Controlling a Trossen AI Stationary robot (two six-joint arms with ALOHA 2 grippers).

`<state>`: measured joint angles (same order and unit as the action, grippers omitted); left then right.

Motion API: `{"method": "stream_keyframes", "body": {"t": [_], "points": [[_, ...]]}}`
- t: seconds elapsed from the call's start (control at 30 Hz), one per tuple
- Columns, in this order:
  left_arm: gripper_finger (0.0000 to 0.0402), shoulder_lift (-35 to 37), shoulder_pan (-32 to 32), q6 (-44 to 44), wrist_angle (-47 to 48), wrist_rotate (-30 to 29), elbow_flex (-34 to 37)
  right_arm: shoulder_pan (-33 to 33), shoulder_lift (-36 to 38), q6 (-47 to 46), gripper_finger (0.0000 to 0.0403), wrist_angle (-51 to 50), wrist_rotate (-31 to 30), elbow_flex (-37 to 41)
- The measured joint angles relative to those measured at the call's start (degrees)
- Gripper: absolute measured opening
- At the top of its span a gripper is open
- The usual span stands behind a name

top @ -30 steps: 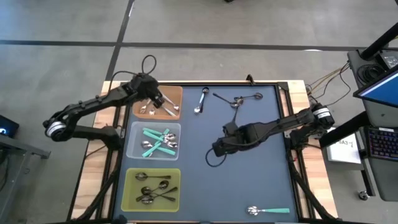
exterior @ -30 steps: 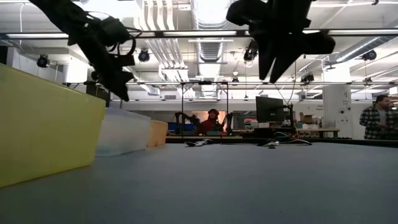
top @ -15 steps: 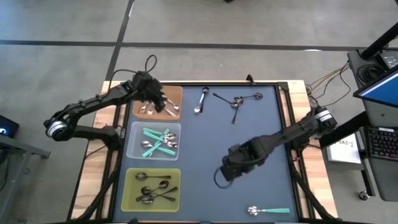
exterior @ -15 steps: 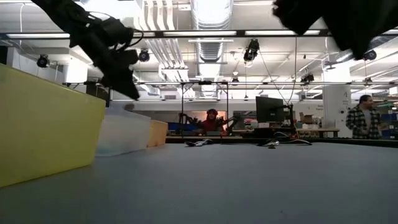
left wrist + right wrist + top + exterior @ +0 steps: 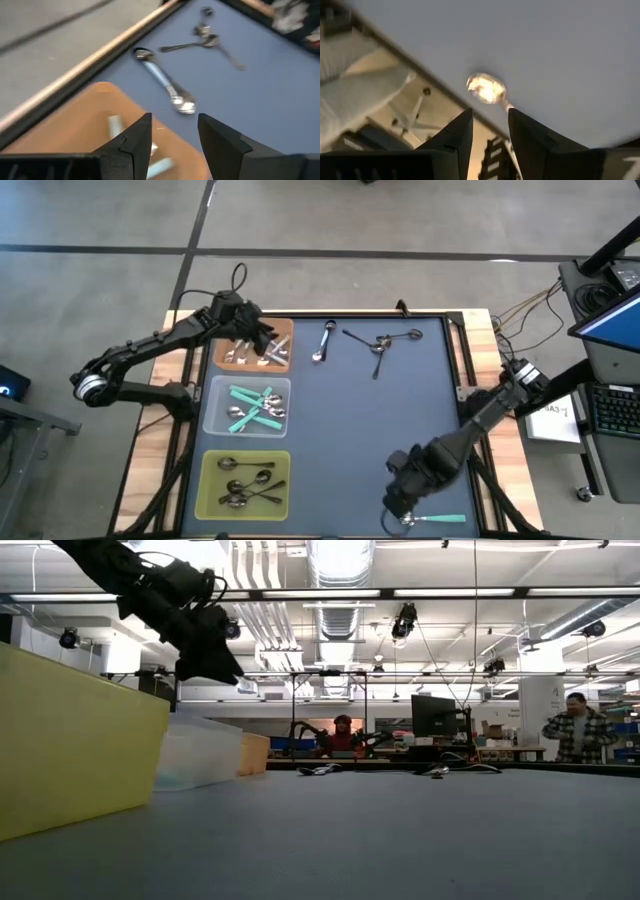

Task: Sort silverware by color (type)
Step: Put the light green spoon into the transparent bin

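Three trays are lining the left side of the blue table (image 5: pixel 400 410) in the high view: an orange tray (image 5: pixel 284 330) holding shiny spoons, a clear tray (image 5: pixel 216 408) holding teal-handled spoons (image 5: pixel 252 408), and a yellow-green tray (image 5: pixel 208 480) holding dark spoons (image 5: pixel 245 483). The low view is showing only the trays' walls, none of their contents, plus a person (image 5: pixel 573 733) standing far off in the room.

The left arm is reaching in from the table's left edge, its left gripper (image 5: pixel 262 344) hanging over the orange tray; the left wrist view is showing its fingers (image 5: pixel 136 140) narrowly apart with nothing between them, and a shiny spoon (image 5: pixel 165 86) lying on the mat just beyond the tray's edge. Farther off, dark spoons (image 5: pixel 382 343) are lying tangled near the table's far edge.

The right arm is stretching from the right edge down to the near right corner, where the right gripper (image 5: pixel 396 502) is hovering beside a teal-handled spoon (image 5: pixel 432 519). The right wrist view is showing the fingers (image 5: pixel 455 136) slightly parted and empty, with that spoon's bowl (image 5: pixel 486 88) just ahead of the tips.
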<state>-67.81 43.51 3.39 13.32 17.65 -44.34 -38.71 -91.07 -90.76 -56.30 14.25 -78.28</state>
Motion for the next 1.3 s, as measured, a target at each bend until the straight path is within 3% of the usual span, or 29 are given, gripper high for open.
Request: {"method": "stream_keyframes", "body": {"t": [0.43, 0.77, 1.03, 1.3], "points": [[0.0142, 0.6, -2.2, 10.2, -5.0, 21.1, 0.0, -10.2, -9.1, 17.6, 0.0091, 6.9, 1.0, 0.1], [0.0142, 3.6, -5.4, 21.2, -17.5, 21.4, 0.0, -12.7, -16.3, 23.9, 0.0094, 5.4, 0.8, 0.1], [0.0142, 5.7, -7.5, 24.5, -19.4, 18.3, 0.0, -13.1, -21.0, 27.7, 0.0095, 3.7, 1.2, -0.1], [0.0142, 8.4, -10.6, 27.4, -20.0, 19.7, 0.0, -12.6, -23.8, 19.5, 0.0044, 3.8, 2.0, 0.0]]}}
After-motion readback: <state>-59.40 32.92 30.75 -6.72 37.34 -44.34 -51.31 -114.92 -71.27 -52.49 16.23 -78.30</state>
